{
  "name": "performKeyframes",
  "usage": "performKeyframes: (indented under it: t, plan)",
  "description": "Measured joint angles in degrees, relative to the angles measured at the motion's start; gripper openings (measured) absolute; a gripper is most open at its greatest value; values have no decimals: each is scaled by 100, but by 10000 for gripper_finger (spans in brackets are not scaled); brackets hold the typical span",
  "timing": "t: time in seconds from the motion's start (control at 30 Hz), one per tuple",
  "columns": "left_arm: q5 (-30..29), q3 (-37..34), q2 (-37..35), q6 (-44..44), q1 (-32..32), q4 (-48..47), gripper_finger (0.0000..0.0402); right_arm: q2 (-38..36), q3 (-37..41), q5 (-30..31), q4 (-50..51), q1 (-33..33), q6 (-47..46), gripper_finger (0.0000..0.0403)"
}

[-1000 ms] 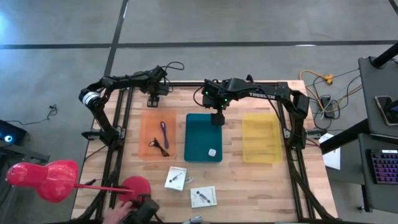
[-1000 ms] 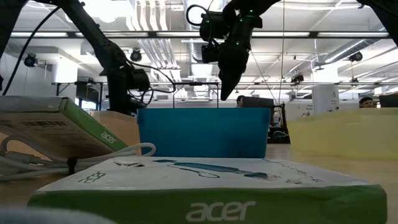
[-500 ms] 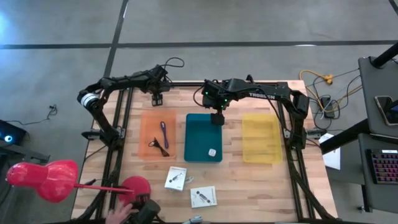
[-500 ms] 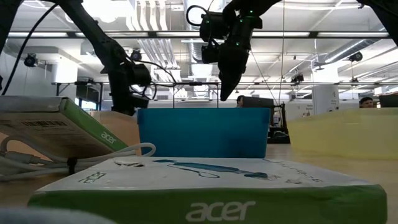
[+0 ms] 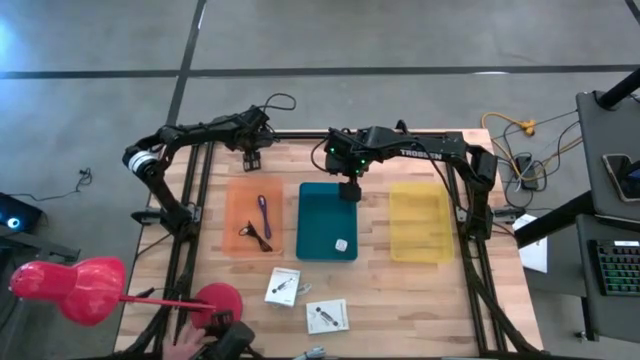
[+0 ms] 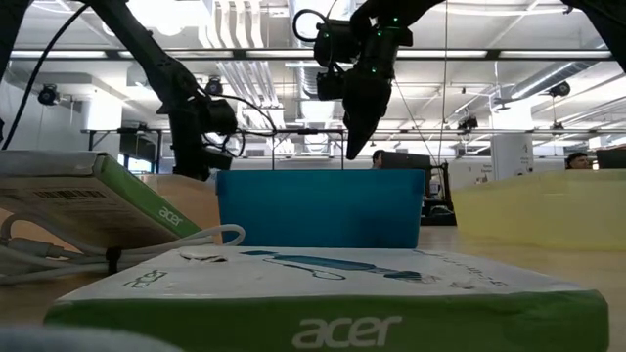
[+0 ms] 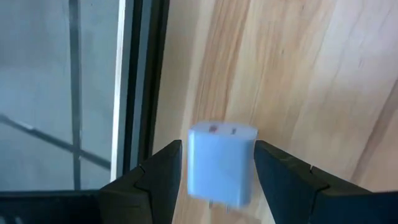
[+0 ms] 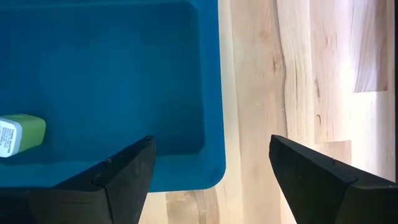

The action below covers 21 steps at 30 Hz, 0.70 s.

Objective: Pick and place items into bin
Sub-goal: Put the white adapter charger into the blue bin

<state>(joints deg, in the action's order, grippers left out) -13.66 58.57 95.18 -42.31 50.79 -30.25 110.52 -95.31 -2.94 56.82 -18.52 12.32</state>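
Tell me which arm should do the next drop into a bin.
Left. Its gripper already holds a white cube over the table's back edge, near the orange bin. The right gripper hangs open and empty over the blue bin.

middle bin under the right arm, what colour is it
Teal blue. The plastic middle bin shows best in the high view, between an orange tray and a yellow tray.

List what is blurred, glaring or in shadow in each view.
Low view: the acer box up close is soft and bright ceiling lights glare. Left wrist view: the white cube between the fingers is blurred. Right wrist view: the teal bin looks sharp and its inner walls are shaded. High view: evenly lit.
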Motion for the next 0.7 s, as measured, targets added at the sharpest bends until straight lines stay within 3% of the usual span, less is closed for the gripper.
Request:
performKeyframes:
  t: [0.1, 0.33, 0.7]
  plan:
    - [-363, -2, -79, -20, 94, -111, 185, 0, 2, -2, -2, 0, 15, 301]
    - [574, 7, 33, -65, 328, -66, 185, 0, 77, -1, -19, -1, 22, 304]
    - [671, -9, 389, -338, 266, 29, 185, 0, 287, -5, -15, -2, -169, 297]
